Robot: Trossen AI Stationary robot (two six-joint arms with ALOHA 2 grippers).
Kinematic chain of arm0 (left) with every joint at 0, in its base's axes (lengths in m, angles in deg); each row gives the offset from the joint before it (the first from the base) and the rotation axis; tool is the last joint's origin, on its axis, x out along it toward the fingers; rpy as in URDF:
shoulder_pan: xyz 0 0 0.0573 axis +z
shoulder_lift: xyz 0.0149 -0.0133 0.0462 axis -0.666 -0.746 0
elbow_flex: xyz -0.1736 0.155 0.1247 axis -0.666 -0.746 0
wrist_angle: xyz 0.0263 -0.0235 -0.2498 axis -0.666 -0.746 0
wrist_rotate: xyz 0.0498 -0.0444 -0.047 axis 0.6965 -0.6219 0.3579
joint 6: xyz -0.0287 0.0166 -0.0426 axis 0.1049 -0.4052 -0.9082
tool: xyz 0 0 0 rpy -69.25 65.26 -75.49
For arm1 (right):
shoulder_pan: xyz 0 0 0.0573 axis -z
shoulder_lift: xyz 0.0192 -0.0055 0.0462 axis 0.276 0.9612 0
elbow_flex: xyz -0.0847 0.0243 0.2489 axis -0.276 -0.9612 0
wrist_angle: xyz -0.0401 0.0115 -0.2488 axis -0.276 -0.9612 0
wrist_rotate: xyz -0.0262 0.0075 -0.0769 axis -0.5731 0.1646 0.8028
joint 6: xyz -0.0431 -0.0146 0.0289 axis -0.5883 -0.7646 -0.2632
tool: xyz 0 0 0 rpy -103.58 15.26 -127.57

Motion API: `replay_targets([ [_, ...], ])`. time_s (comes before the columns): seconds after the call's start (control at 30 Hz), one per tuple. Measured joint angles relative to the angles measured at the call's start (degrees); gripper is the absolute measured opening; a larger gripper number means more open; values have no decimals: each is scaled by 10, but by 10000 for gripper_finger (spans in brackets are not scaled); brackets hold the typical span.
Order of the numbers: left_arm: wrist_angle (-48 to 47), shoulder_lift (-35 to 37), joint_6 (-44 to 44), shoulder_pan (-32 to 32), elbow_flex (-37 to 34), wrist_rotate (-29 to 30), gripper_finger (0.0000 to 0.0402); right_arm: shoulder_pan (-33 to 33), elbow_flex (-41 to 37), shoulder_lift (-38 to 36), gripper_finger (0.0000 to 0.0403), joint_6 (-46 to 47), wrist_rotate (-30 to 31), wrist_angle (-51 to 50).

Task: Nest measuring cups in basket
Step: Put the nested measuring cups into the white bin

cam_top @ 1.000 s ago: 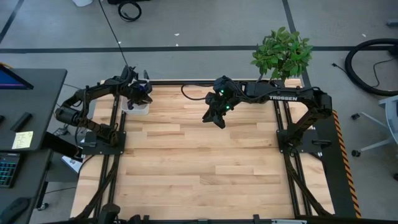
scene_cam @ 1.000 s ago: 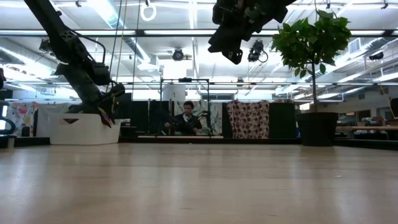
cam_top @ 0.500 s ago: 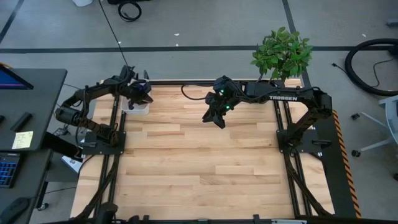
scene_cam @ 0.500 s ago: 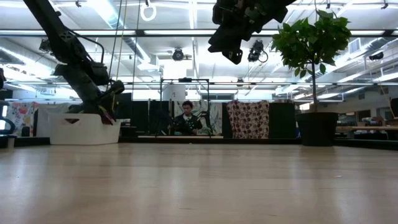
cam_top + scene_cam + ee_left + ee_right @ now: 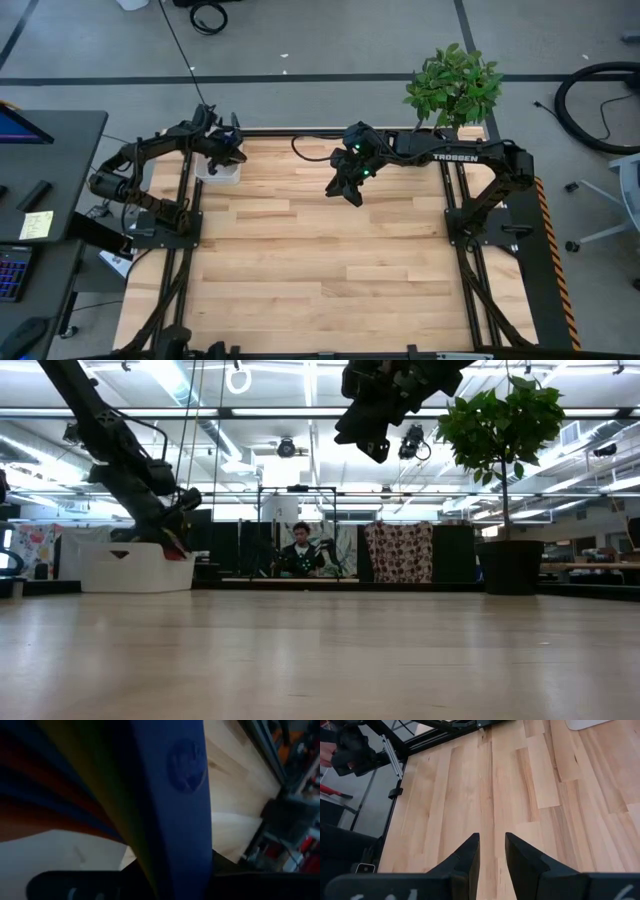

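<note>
Your left gripper (image 5: 228, 150), closed on the nested cups (image 5: 170, 795) by their stacked handles, hangs at the basket (image 5: 135, 568) in the table's far-left corner, basket just beneath it; your right gripper (image 5: 492, 852), slightly parted and empty, waits high over mid-table

basket (image 5: 219, 170) interior hidden by left arm, measuring cups (image 5: 170, 795) blurred, cropped
</note>
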Motion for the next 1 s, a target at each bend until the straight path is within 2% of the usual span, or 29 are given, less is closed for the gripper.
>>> replay_targets([
  [0.3,42,0,-79,-53,0,107,48,4,0,0,96,4,0,0],
  [0.47,159,9,-113,-90,1,132,48,5,0,0,96,6,-1,0],
  [0.67,171,11,-178,-131,0,249,47,5,0,0,96,6,-26,0],
  [0.87,205,12,-229,-167,0,313,47,7,0,0,96,6,-29,-1],
  [1.0,202,12,-278,-206,0,402,47,11,0,0,96,6,-30,-1],
])
